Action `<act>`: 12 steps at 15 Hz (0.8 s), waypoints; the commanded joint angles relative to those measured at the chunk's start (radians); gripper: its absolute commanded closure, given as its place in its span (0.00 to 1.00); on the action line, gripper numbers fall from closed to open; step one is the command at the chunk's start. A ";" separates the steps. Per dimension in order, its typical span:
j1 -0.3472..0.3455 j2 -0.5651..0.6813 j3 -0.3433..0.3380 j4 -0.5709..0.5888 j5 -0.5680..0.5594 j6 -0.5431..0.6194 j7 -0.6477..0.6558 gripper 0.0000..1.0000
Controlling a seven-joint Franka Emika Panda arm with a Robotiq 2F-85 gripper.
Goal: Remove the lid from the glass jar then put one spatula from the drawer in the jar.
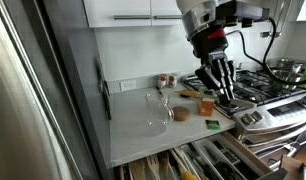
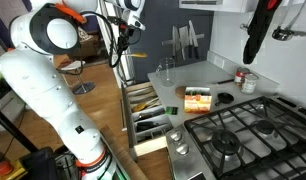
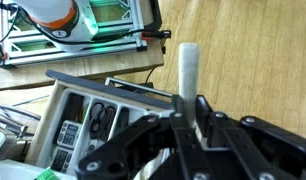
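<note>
Lower end of spatula point(image 3: 188, 68) hidden between the clamped fingers point(image 3: 207, 120).

The glass jar point(image 2: 165, 70) stands on the grey counter point(image 2: 208, 75). Just below it the drawer point(image 2: 145, 112) is pulled open. High above it hangs the gripper point(image 2: 129, 18). The stove point(image 2: 243, 135) lies nearer the camera.

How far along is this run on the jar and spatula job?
Done: the lid appears to lie on the counter, apart from the glass jar, whose mouth looks open. In hand: the gripper is shut on a spatula, raised with the open drawer below it in the wrist view. Left: carry the spatula to the jar and set it inside; no utensil shows in the jar yet.
</note>
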 commanded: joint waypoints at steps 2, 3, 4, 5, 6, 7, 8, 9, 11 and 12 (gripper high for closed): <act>0.008 0.011 -0.008 0.006 0.000 -0.003 0.002 0.82; 0.008 0.008 -0.008 0.006 0.000 -0.003 0.002 0.82; 0.009 0.003 -0.007 0.006 0.000 -0.003 0.002 0.82; 0.009 0.000 -0.006 0.006 0.000 -0.003 0.002 0.82; 0.008 -0.002 -0.006 0.006 0.000 -0.003 0.002 0.82; 0.008 -0.003 -0.006 0.006 0.000 -0.003 0.002 0.96; 0.011 0.029 -0.002 0.050 -0.036 -0.020 -0.007 0.96; 0.011 0.051 -0.003 0.079 -0.054 -0.029 -0.014 0.96; 0.011 0.111 -0.009 0.162 -0.099 -0.100 -0.029 0.96; 0.013 0.143 -0.011 0.206 -0.127 -0.146 -0.033 0.96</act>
